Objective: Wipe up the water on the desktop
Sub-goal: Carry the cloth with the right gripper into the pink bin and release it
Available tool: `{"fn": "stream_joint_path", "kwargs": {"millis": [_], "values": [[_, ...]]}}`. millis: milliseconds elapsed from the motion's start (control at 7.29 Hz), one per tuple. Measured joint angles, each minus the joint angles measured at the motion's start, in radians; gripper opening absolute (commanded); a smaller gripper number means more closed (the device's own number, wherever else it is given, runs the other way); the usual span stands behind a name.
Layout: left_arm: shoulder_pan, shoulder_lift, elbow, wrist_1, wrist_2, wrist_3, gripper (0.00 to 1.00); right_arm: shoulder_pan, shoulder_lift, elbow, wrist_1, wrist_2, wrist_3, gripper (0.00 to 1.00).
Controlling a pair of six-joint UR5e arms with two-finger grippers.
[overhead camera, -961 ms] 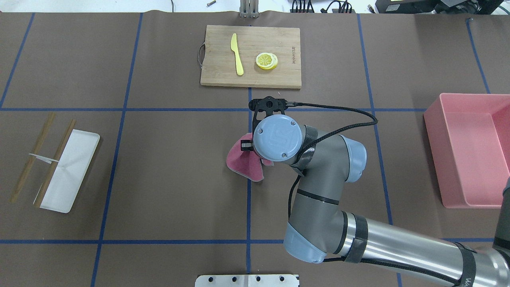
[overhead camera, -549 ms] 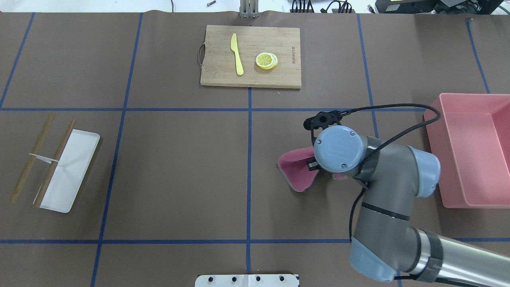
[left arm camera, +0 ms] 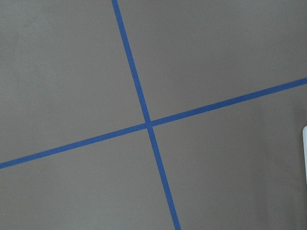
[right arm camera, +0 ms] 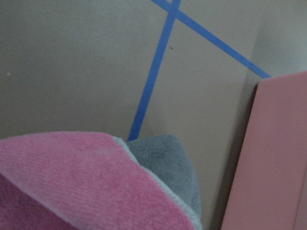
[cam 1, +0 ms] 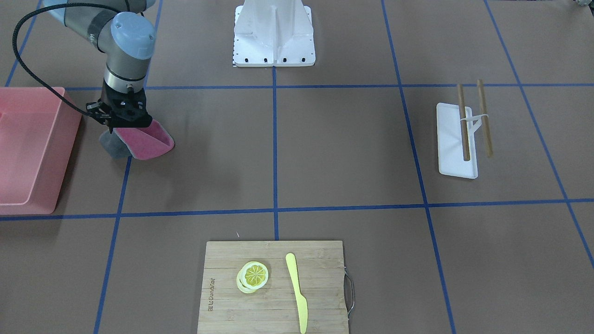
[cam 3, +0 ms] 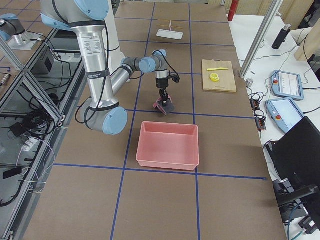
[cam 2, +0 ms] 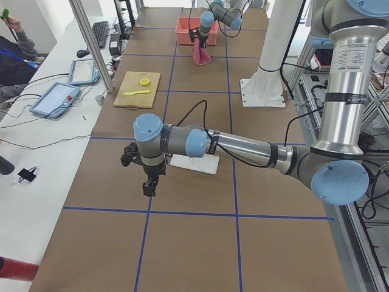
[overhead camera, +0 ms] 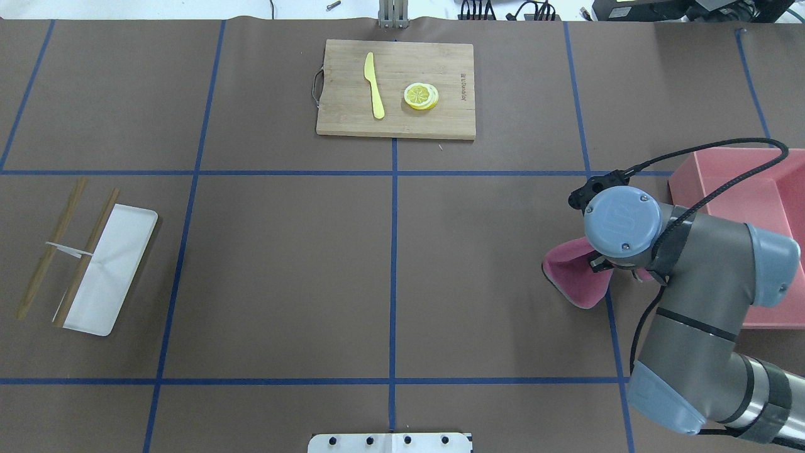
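The desktop (overhead camera: 283,264) is matte brown with blue tape lines; I see no water on it. My right gripper (cam 1: 123,131) is shut on a pink and grey cloth (cam 1: 147,141), which hangs down to the desktop beside the pink bin. In the overhead view the wrist hides the fingers and only the cloth (overhead camera: 575,280) shows. The right wrist view shows the cloth (right arm camera: 86,182) close up. My left gripper (cam 2: 148,188) hovers over the desktop near the white tray; I cannot tell whether it is open or shut.
A pink bin (overhead camera: 723,163) stands at the right edge. A bamboo cutting board (overhead camera: 352,123) at the back centre carries a yellow knife (overhead camera: 374,85) and lemon slices (overhead camera: 421,96). A white tray (overhead camera: 110,267) with chopsticks (overhead camera: 50,248) lies at the left.
My right arm has moved to the right with the cloth, from the centre tape line to just beside the pink bin.
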Motion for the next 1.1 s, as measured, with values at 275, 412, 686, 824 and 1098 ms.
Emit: {"fn": "stream_joint_path", "kwargs": {"millis": [275, 412, 686, 824, 1098], "values": [[0.000, 0.000, 0.000, 0.000, 0.000, 0.000, 0.99, -0.074, 0.231, -0.104, 0.055, 0.002, 0.194, 0.00], [0.000, 0.000, 0.000, 0.000, 0.000, 0.000, 0.99, -0.104, 0.301, -0.161, 0.184, 0.000, 0.296, 0.00], [-0.001, 0.003, 0.000, 0.000, -0.002, 0.000, 0.98, -0.121, 0.351, -0.214, 0.448, 0.003, 0.424, 0.00], [-0.001, 0.005, 0.000, -0.001, -0.002, 0.000, 0.98, -0.093, 0.346, -0.170, 0.445, 0.036, 0.432, 0.00], [-0.001, 0.008, 0.000, -0.002, -0.003, 0.000, 0.98, 0.038, 0.277, 0.017, 0.251, 0.170, 0.292, 0.00]]}}
